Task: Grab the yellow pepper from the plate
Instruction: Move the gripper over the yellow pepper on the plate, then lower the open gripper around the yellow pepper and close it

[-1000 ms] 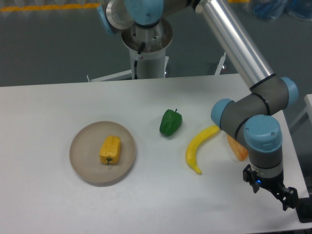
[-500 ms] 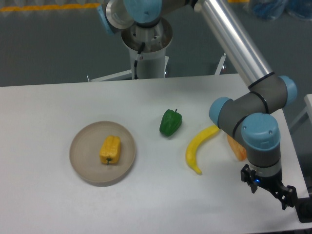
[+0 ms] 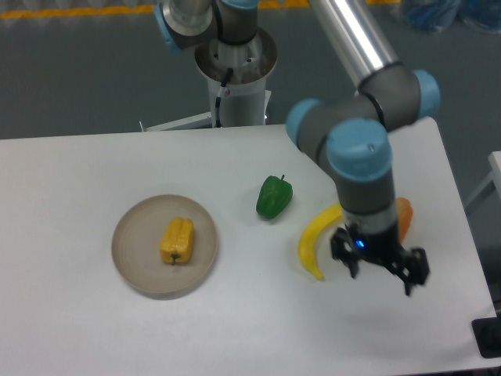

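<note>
The setting looked like a robotics lab or test cell rather than a home or kitchen. An industrial-style arm (image 3: pixel 368 94) with silver links and light blue joint caps rose from a round metal pedestal (image 3: pixel 235 74) fixed behind a plain white table (image 3: pixel 94 329). The floor (image 3: pixel 78 70) beyond was bare grey, with a yellow line (image 3: pixel 70 11) marked along its far edge, as on a workshop floor. Toy-like produce lay spread on the tabletop as test pieces: a green pepper (image 3: pixel 273 197), a banana (image 3: pixel 317 237) and a yellow pepper on a beige plate (image 3: pixel 129 262).
</note>
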